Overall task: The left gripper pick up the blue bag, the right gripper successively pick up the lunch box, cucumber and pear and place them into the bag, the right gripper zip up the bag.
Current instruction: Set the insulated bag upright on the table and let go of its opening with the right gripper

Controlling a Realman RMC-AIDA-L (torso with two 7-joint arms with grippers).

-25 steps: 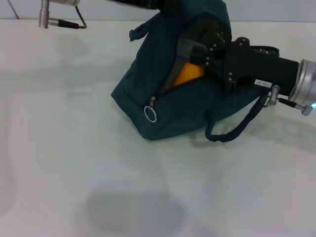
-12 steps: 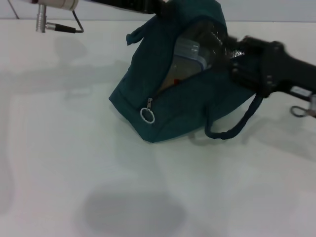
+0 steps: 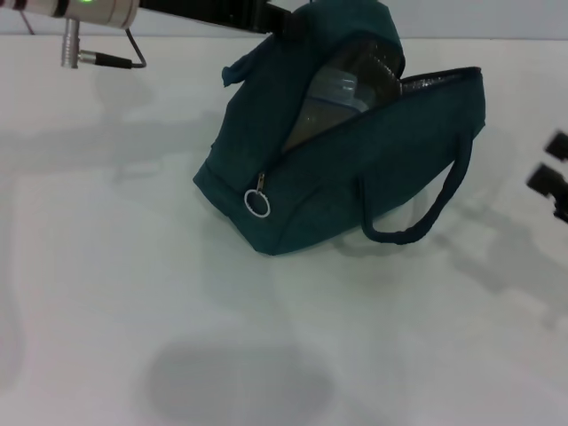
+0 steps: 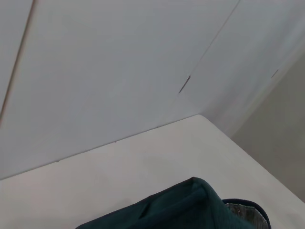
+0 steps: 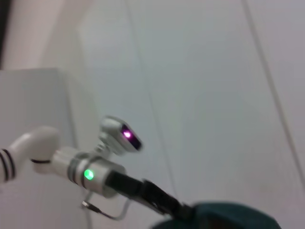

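The blue bag stands on the white table, its top lifted at the far edge of the head view, where my left gripper is shut on it. Its zip is open, and the zip's ring pull hangs at the near end. The clear lunch box shows inside against the silver lining. Cucumber and pear are out of view. My right gripper is at the right edge, clear of the bag, open with nothing between its fingers. The left wrist view catches the bag's top.
One carry handle loops down the bag's near side onto the table. The left arm and its cable reach in from the far left. A wall stands behind the table.
My right gripper has pulled out of the bag's opening and moved away to the right edge. The orange-yellow item inside the bag no longer shows. The bag's near wall has sprung up.
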